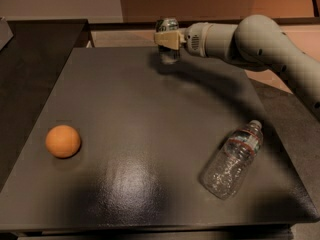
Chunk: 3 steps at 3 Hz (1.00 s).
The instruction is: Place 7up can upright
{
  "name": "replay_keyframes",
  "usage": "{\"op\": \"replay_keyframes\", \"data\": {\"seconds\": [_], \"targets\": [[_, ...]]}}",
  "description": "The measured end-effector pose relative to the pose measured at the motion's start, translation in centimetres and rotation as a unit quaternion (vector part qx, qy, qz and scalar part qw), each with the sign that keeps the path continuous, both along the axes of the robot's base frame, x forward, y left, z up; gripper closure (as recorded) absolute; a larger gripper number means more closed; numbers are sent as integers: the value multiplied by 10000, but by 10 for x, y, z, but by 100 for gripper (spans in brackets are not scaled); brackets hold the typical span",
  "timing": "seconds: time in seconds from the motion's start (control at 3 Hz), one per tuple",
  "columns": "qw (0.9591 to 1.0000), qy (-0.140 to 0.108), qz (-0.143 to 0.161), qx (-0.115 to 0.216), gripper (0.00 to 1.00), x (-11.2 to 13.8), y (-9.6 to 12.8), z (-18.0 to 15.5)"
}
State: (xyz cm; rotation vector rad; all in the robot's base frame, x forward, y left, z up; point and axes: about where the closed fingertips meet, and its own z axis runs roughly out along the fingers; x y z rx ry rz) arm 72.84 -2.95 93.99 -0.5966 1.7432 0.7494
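Note:
The 7up can (168,56) is a small silvery can with dark greenish markings, standing upright near the far edge of the dark table (150,134). My gripper (167,39) reaches in from the right and is shut on the can around its middle, with beige fingers (165,38) across its front. The can's bottom is at or just above the table top; I cannot tell whether it touches.
An orange ball (63,141) lies at the left of the table. A clear crinkled plastic bottle (233,159) with a white cap lies on its side at the front right. My arm (260,41) spans the far right side.

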Motion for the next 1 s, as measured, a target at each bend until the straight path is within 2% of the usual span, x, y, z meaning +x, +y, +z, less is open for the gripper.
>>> {"op": "replay_keyframes", "data": {"seconds": [0.67, 1.0], "targets": [[9980, 207, -580, 109, 100, 11, 0, -14], [9968, 249, -742, 159, 100, 14, 0, -18]]}}
